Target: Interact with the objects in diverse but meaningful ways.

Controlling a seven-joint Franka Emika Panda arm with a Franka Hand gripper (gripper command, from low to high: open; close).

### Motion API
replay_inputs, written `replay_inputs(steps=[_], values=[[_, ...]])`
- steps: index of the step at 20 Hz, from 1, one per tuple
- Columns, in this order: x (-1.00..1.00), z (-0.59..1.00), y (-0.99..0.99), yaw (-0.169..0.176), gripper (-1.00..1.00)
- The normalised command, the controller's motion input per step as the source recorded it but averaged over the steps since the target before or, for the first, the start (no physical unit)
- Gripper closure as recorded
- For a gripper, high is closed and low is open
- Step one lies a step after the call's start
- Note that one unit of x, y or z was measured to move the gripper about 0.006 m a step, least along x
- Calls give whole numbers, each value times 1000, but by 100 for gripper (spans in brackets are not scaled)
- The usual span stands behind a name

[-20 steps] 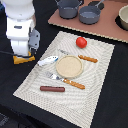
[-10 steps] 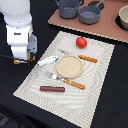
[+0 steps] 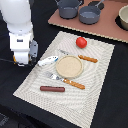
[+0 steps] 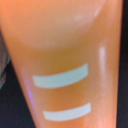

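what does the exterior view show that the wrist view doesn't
Only the exterior view shows the layout: a striped placemat holding a red tomato, a round plate, a sausage, a knife, a fork and a small white-blue piece, with a pot and frying pan on the board behind. The arm stands at that view's left.

Only the wrist view shows a close, blurred orange surface with two pale stripes.

Shared: nothing I can match with certainty; the gripper's fingers show only in the exterior view.
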Motion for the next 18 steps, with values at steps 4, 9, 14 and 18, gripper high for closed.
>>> replay_inputs(steps=[4,9,14,18], values=[[-156,-36,0,50,100],[-197,-170,0,41,100],[-359,532,150,56,100],[-104,1000,264,72,100]])
